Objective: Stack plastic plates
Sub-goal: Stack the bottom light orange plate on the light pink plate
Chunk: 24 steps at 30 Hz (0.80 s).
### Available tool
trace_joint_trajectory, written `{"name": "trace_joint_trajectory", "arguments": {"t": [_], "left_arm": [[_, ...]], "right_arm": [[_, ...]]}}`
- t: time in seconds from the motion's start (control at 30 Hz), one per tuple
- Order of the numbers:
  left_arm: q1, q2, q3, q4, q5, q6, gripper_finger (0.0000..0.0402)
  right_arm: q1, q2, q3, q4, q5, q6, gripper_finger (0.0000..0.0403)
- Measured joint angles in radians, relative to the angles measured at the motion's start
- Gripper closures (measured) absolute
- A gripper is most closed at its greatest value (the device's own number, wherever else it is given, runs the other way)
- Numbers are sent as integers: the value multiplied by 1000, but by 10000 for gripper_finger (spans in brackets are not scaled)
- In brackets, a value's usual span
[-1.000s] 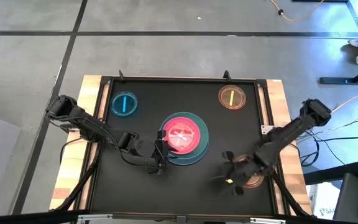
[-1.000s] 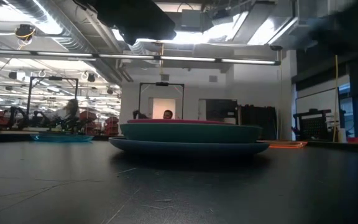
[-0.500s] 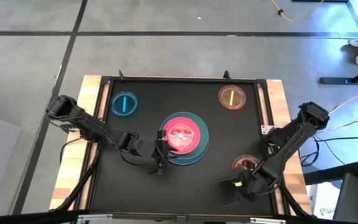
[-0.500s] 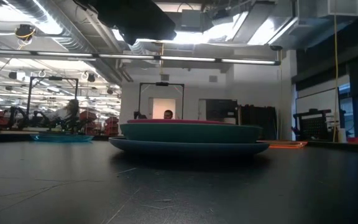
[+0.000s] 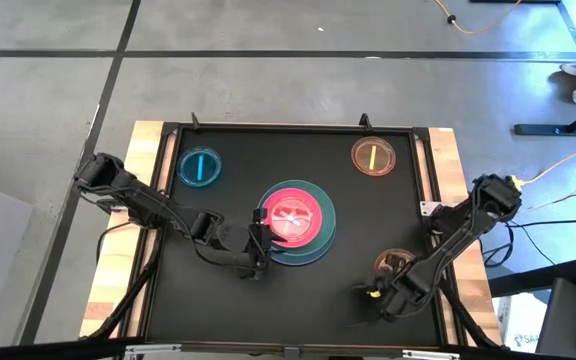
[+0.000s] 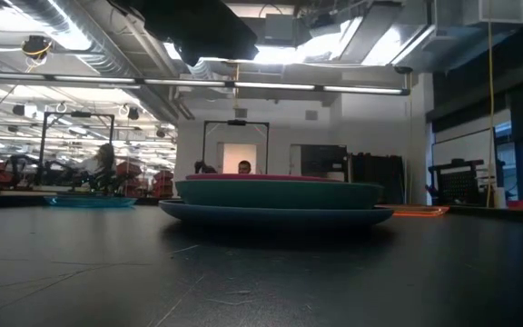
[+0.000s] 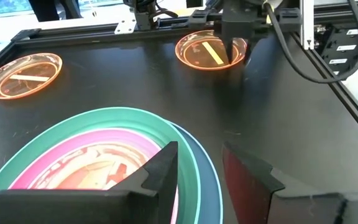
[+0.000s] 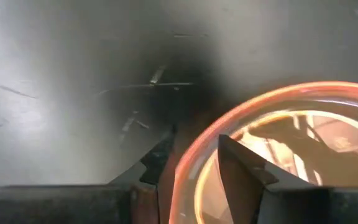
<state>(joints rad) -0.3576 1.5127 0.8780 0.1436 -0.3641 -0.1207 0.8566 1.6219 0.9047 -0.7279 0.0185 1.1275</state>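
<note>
A stack stands mid-table: a light blue plate (image 5: 318,250) at the bottom, then a teal plate (image 5: 323,205) and a pink plate (image 5: 293,215), with a translucent reddish dish (image 7: 92,177) on top. An orange dish (image 5: 396,263) lies near the right near corner. My left gripper (image 5: 258,250) is open at the stack's left near side, its fingers either side of the teal rim (image 7: 191,171). My right gripper (image 5: 376,293) is open at the orange dish (image 8: 291,137), pointing down. My right gripper stands from above with one finger (image 8: 241,165) inside the orange dish and one (image 8: 160,155) outside its rim (image 8: 191,158); the dish lies flat on the table. Whether the fingers touch the rim, I cannot tell. Whether my left gripper touches the stack, I cannot tell either.
A translucent blue dish (image 5: 200,167) lies at the far left and a second orange dish (image 5: 373,156) at the far right. Both also show low on the table (image 6: 89,202) (image 6: 416,211). Black frame rails (image 5: 288,128) and wooden side strips (image 5: 138,180) border the dark mat.
My right arm has swung toward the table's near edge, blurred at first and then almost still, and its gripper now sits at the near side of the orange dish. The left arm and the stack have kept still.
</note>
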Motion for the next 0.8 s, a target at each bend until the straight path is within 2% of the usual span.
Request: {"name": "trace_joint_trajectory", "arguments": {"t": [0.3,0.4,0.6,0.8], "left_arm": [[0,0,0,0,0,-1,282],[0,0,0,0,0,-1,282],[0,0,0,0,0,-4,282],[0,0,0,1,-1,-3,282]], "right_arm": [[0,58,5,0,31,-33,290],[0,57,5,-1,34,-63,313],[0,56,8,-4,29,-181,393],[0,62,50,-69,64,-254,387]]}}
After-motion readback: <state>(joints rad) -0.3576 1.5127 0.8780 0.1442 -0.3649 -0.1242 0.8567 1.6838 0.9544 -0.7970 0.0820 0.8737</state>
